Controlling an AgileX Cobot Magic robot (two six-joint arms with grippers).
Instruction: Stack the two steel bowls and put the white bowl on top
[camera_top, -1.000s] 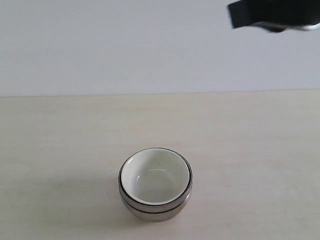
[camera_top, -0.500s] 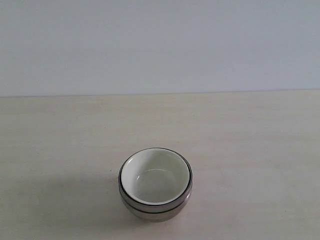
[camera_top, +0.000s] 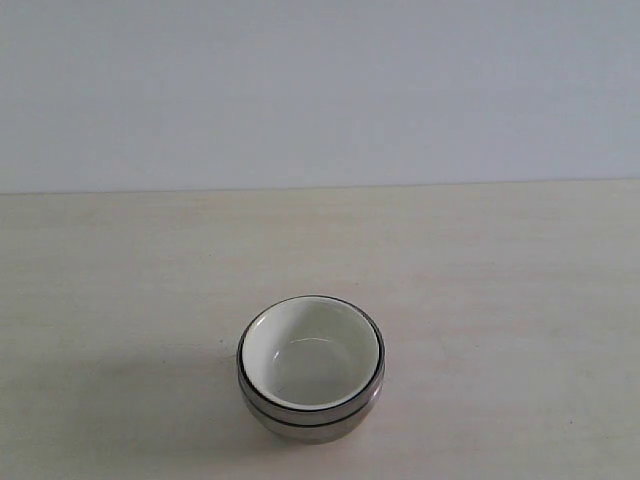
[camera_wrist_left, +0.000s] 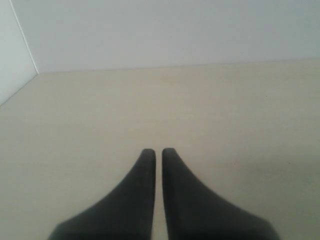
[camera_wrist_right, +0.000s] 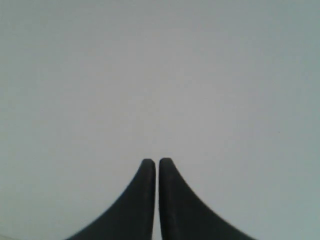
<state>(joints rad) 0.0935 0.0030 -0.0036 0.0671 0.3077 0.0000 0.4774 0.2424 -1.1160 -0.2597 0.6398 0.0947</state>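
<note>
Exterior view: white bowl (camera_top: 311, 352) nested atop steel bowls (camera_top: 310, 422); left tool (camera_wrist_left: 156, 152) and right tool (camera_wrist_right: 153, 162) clenched, empty; advise parking arms clear.

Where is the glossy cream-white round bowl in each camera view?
Exterior view: the glossy cream-white round bowl sits low and centre, nested in the two shiny steel bowls.
Left wrist view: not in it; only the shut left end effector over the pale wooden table.
Right wrist view: not in it; the shut right end effector faces plain wall.
Shared landmark: the table's edge against the wall, exterior and left wrist.
</note>
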